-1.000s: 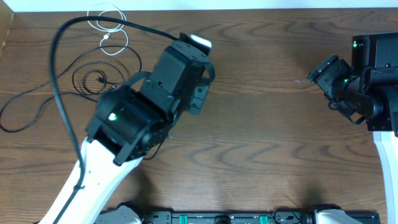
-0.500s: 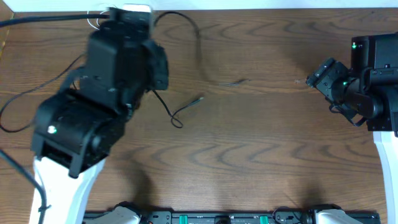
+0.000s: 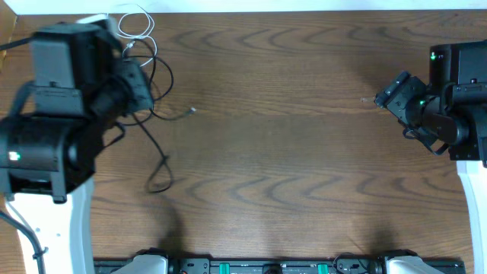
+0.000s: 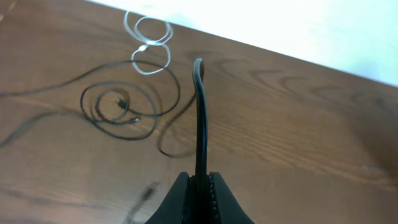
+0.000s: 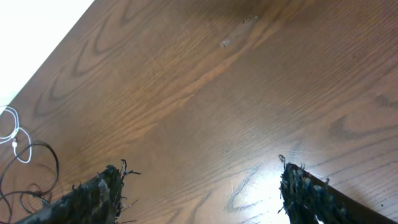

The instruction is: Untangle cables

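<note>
Your left gripper point(image 4: 199, 182) had its jaws pressed together on one black cable point(image 4: 199, 112). It looked like you held it up so it could pull free of the others. The white cable point(image 4: 149, 43) lay by the far edge of the surface point(image 4: 298, 124). A black coil point(image 4: 118, 109) sat just beside the white cable, maybe touching it; the view was too small to be sure. Your right gripper point(image 5: 200, 168) hung well apart from the white cable, jaws spread wide, holding nothing. The surface was dark brown wood. Past it was only a plain white strip.
</note>
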{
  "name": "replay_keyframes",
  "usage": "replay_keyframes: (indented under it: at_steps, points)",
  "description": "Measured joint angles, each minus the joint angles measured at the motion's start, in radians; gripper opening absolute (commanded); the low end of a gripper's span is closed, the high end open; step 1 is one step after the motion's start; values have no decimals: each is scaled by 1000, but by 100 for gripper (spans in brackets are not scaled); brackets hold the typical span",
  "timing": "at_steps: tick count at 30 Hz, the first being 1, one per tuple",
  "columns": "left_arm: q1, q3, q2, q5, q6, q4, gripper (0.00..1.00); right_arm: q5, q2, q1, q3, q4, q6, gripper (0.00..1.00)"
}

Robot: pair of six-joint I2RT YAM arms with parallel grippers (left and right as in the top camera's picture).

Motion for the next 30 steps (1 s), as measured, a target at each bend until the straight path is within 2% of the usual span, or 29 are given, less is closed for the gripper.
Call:
replay_keyframes:
  at_steps: [6,14,23,30]
  points:
    - [174,-26,4,142,-6,-34,7,0,0,0,0,-8,0,80]
    - [350,-28,24,230,-14,-78,7,0,0,0,0,-8,0,81]
    - [454,-28,70,496,-18,-111,7,0,0,0,0,-8,0,81]
    - [533,-28,103,540,3,-195,7,0,0,0,0,-11,-9,82]
